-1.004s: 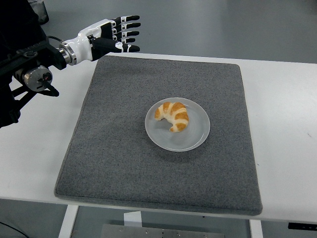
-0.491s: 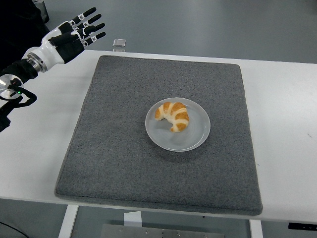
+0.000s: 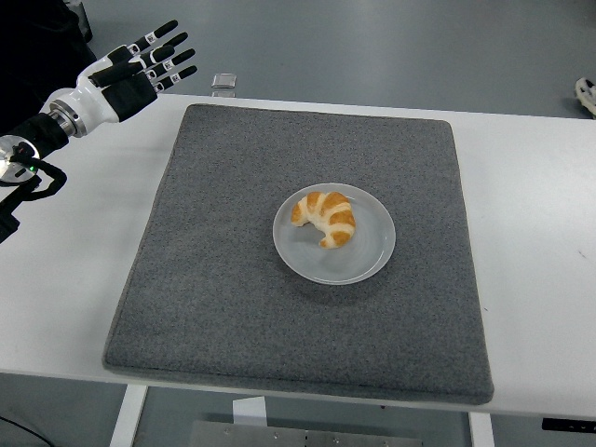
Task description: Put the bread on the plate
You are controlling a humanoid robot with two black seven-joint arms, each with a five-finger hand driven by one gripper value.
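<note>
Near the mat's centre, head view: croissant (image 3: 325,217) lies on the grey plate (image 3: 363,262), toward its far-left part. Plate sits on the grey mat (image 3: 214,279) covering most of the white table (image 3: 540,233). Left hand (image 3: 130,74) hovers at far left, off the mat's far-left corner, fingers (image 3: 166,47) extended and spread, holding nothing, well apart from plate.

Golden-brown bread (image 3: 324,217), grey plate (image 3: 363,262)

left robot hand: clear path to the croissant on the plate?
Probably yes. The left robot hand is open at the table's far-left corner, and only bare grey mat lies between it and the croissant.
</note>
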